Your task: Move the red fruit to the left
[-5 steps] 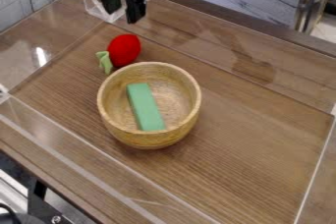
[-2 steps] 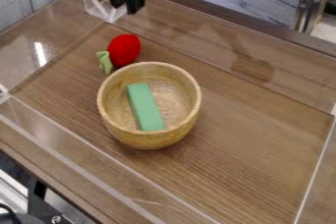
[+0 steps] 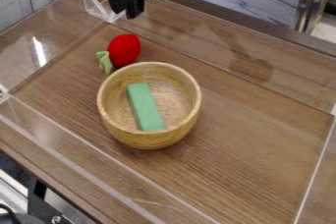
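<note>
Closing on the red fruit (image 3: 124, 49) off-centre is the main risk: rounded body could squirt sideways, or roll vs. the wooden bowl (image 3: 184, 128) rim it sits just beside. Fruit lies on the table at bowl's upper-left edge, green stem end facing away from bowl. Gripper (image 3: 126, 12) hangs beyond the fruit, farther from bowl, apart, holding nothing; jaw gap can't be made out.

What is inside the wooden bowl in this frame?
A green rectangular block lies inside the wooden bowl, slanted across its floor. Nothing else shows in there, though the bit of floor under the block is covered. The red fruit sits outside, beside the far rim.
</note>
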`<state>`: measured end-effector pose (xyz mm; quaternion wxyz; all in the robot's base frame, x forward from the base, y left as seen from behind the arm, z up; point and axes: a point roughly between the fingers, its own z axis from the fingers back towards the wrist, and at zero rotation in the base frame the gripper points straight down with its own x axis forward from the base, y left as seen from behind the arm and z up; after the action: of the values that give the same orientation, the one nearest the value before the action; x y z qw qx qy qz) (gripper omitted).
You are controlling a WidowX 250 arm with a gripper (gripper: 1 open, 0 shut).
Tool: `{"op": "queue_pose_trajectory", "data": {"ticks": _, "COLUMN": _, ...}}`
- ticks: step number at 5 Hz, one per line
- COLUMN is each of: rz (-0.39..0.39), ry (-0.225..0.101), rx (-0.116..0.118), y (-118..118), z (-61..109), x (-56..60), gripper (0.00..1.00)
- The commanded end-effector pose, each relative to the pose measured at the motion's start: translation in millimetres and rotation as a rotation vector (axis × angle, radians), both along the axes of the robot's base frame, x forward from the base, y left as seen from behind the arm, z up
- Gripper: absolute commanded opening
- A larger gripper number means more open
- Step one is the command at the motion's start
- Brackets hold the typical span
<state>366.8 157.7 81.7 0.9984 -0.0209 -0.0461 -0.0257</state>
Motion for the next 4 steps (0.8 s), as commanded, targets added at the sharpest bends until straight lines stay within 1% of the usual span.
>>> {"op": "queue_pose_trajectory", "data": {"ticks": 1, "rz": 0.030, "ry": -0.063, "rx": 0.035, "y": 4.6, "z": 14.4, "x": 8.3, "gripper": 1.00}}
{"op": "queue_pose_trajectory", "data": {"ticks": 2, "rz": 0.062, "ry": -0.055, "rx": 0.026, "y": -1.6, "z": 9.0, "x": 4.8, "gripper": 1.00}}
{"op": "queue_pose_trajectory", "data": {"ticks": 4, "rz": 0.007, "ry": -0.052, "rx": 0.018, "y": -10.8, "z": 21.4, "x": 7.0, "gripper": 1.00}}
